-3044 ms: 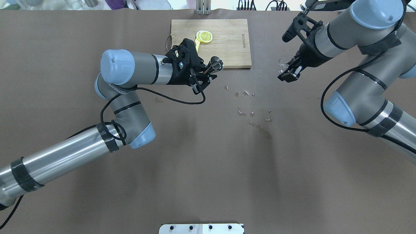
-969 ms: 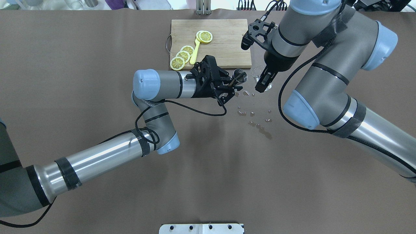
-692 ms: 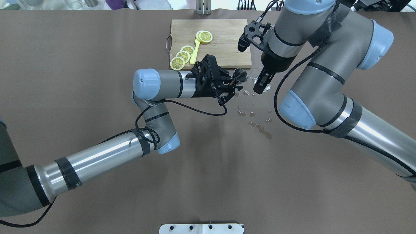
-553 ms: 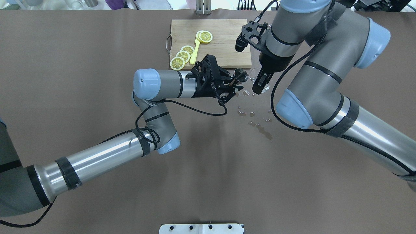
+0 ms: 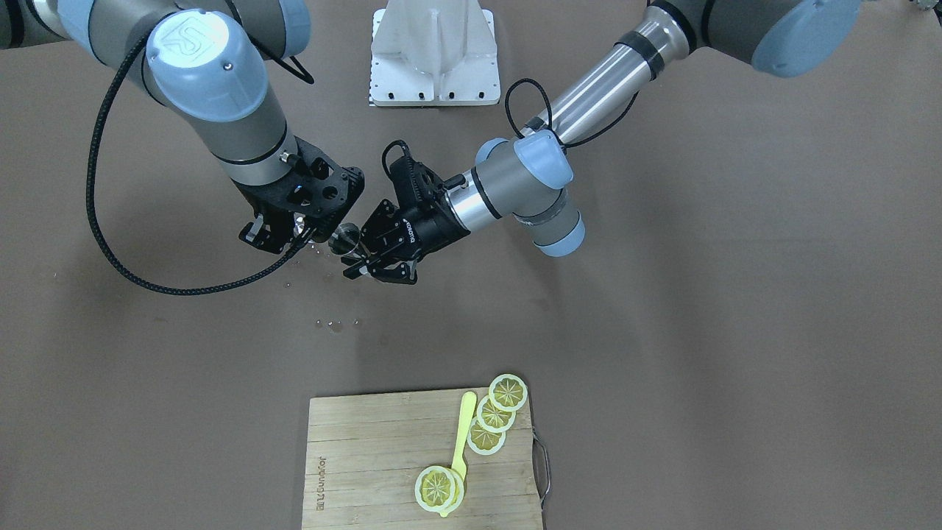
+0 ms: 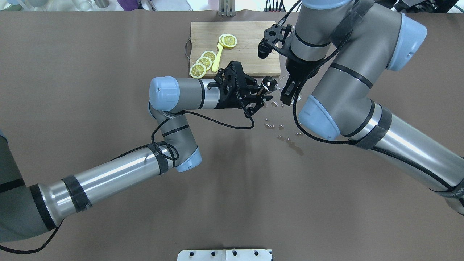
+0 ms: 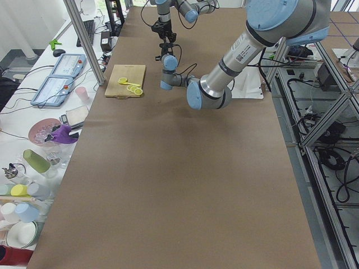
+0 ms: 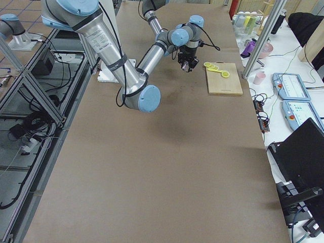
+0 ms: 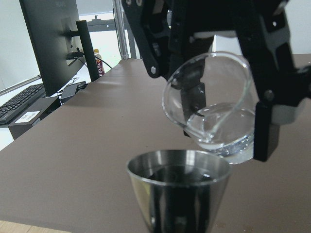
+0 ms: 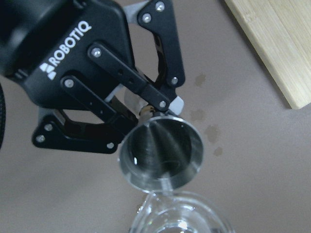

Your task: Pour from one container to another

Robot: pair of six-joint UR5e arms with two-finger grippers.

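Observation:
My left gripper is shut on a small steel cup, held upright above the table just off the cutting board's near corner. The right gripper is shut on a clear glass beaker with clear liquid in it. The beaker is tilted, its lip just over the cup's rim. In the left wrist view the steel cup stands in front, with the beaker above and behind it between black fingers. In the front view, cup and both grippers meet mid-table.
A wooden cutting board lies beyond the grippers, with lemon slices and a yellow spoon on it. Wet drops and spots mark the brown table under and in front of the cup. A white mount plate sits at the near edge.
The right arm has swung left, bringing the beaker up to the steel cup. The left gripper moved off the board with the cup earlier and has since held still.

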